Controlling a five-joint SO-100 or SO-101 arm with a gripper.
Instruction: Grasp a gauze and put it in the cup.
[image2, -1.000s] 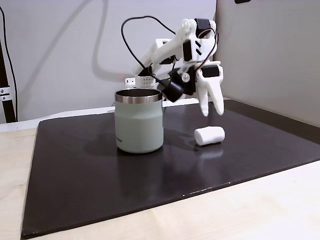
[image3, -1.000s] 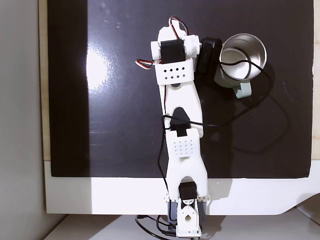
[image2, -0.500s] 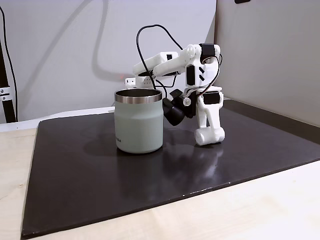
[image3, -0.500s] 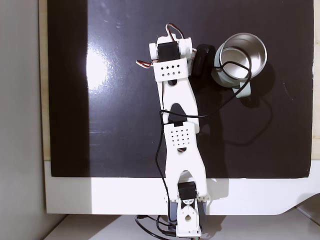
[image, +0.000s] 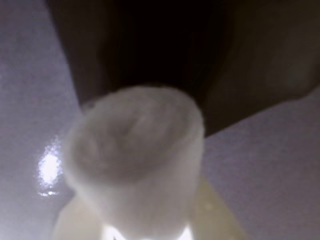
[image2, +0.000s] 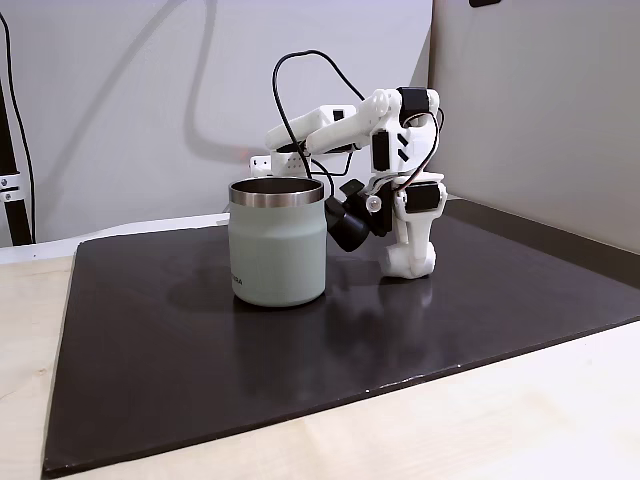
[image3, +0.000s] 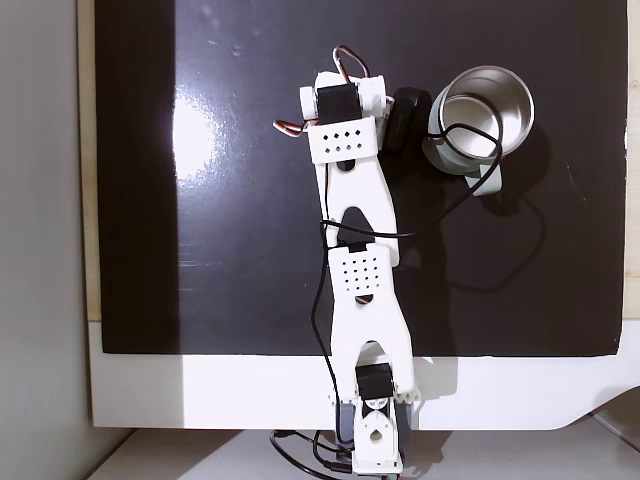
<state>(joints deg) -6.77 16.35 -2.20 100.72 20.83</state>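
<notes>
we see the white two-finger gripper (image2: 410, 262) down on the dark mat (image2: 200, 340), clamped around the small white fabric gauze roll (image: 137, 165) right of the mint-green steel-rimmed cup (image2: 277, 241) (side view); we'd lift straight up, clearing the rim before swinging over

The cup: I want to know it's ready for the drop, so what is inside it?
From above, the cup shows bare steel and no gauze. A black cable crosses its mouth, hiding a thin strip.
</notes>
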